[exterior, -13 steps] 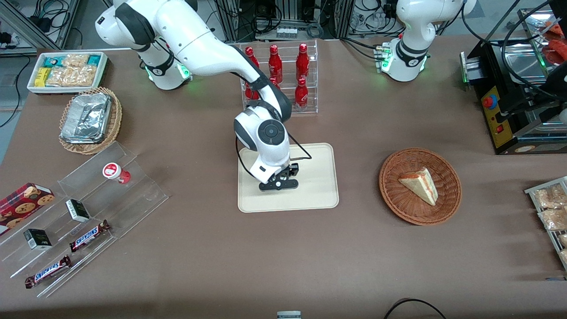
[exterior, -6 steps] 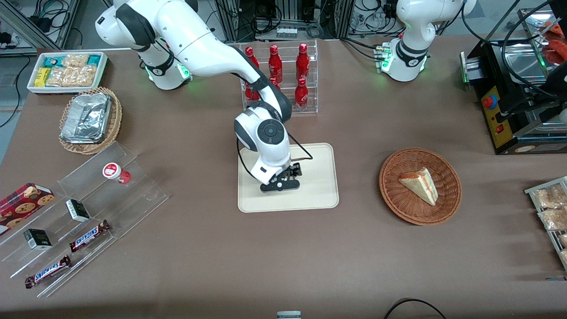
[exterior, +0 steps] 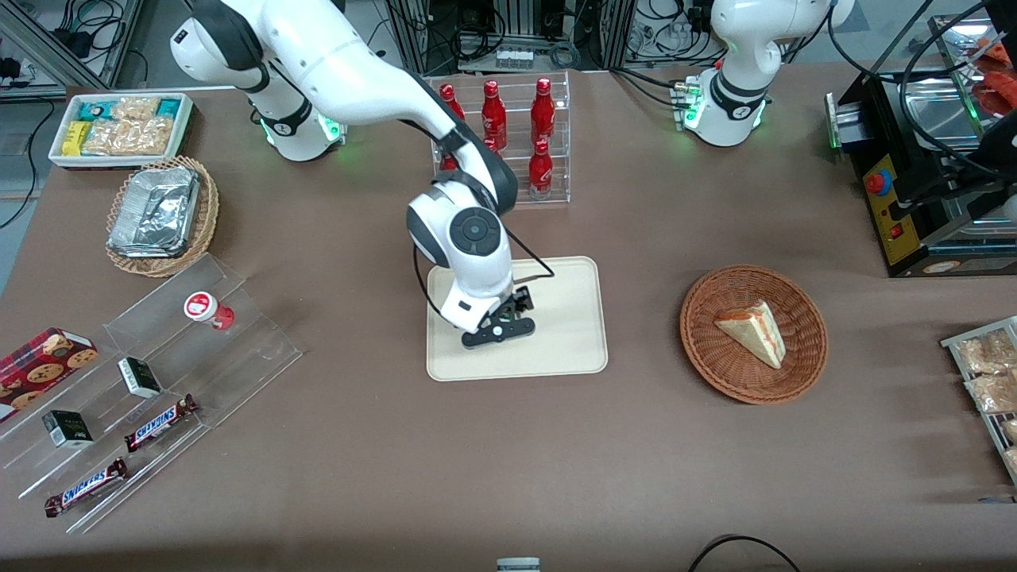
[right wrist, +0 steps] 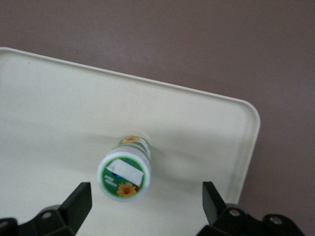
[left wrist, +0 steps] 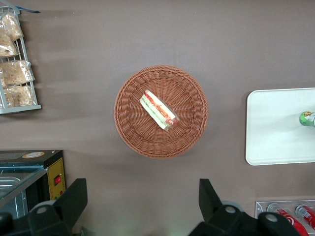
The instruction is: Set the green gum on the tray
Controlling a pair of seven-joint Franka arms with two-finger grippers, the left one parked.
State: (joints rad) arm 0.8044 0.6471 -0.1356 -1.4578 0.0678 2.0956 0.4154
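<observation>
A brown worktop [exterior: 381, 445] carries one cream tray [exterior: 568, 349] at its middle, which serves here as the landmark. Toward the working arm's end from the tray sit one white bin of snack packets [exterior: 119, 127], one wicker basket holding a foil container [exterior: 159, 214], and a clear stepped display stand [exterior: 206, 357] with one red-labelled gum bottle [exterior: 208, 310], two small dark boxes [exterior: 138, 376], two Snickers bars [exterior: 159, 421] and one cookie box [exterior: 44, 361]. Farther from the front camera than the tray stands a clear rack of red bottles [exterior: 516, 135]; six show, and the arm may hide more. The right arm reaches down over the tray, its wrist bent so the end effector [exterior: 496, 332] hangs well above the tray's surface. In the right wrist view the end effector [right wrist: 147, 201] has its fingers spread wide apart, holding nothing. One green gum [right wrist: 124, 169] stands upright on the tray [right wrist: 49, 113] between the two fingers, touching neither, its green-and-yellow lid facing up. The left wrist view catches the edge of the green gum [left wrist: 308, 118] on the tray [left wrist: 275, 128]. Toward the parked arm's end from the tray lies one round brown basket [exterior: 794, 373] holding one wedge sandwich [exterior: 753, 330].
</observation>
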